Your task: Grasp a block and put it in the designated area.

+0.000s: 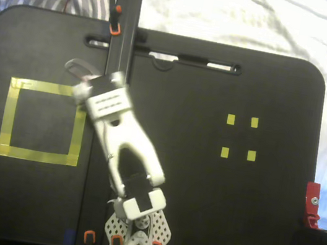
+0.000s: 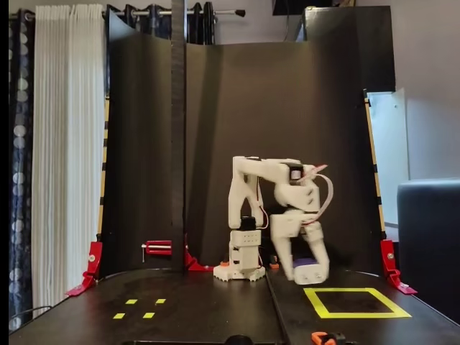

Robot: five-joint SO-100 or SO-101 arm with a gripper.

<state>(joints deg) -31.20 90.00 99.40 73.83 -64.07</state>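
In a fixed view looking down on the black tabletop (image 1: 202, 192), the designated area (image 1: 8, 115) lies at the left as a square outline of wide yellow tape with black board inside. Just right of it, the white arm (image 1: 129, 142) reaches up and leftward from its base at the lower edge, and its wrist housing sits over the square's upper right corner. The fingers are hidden beneath the housing in this view. Four small yellow tape squares (image 1: 231, 119) lie well apart at the right. In a fixed view from tabletop level, the order is reversed. The small squares (image 2: 131, 301) lie at the left and the arm base (image 2: 243, 262) stands at centre. The end effector (image 2: 305, 276) points down just behind the far-left corner of the designated area (image 2: 356, 314). A dark-blue patch — the block (image 2: 307, 263) — shows between the white fingers (image 2: 283, 260), which appear closed on it. The block is low over the tabletop and outside the taped outline — whether it touches the surface cannot be told.
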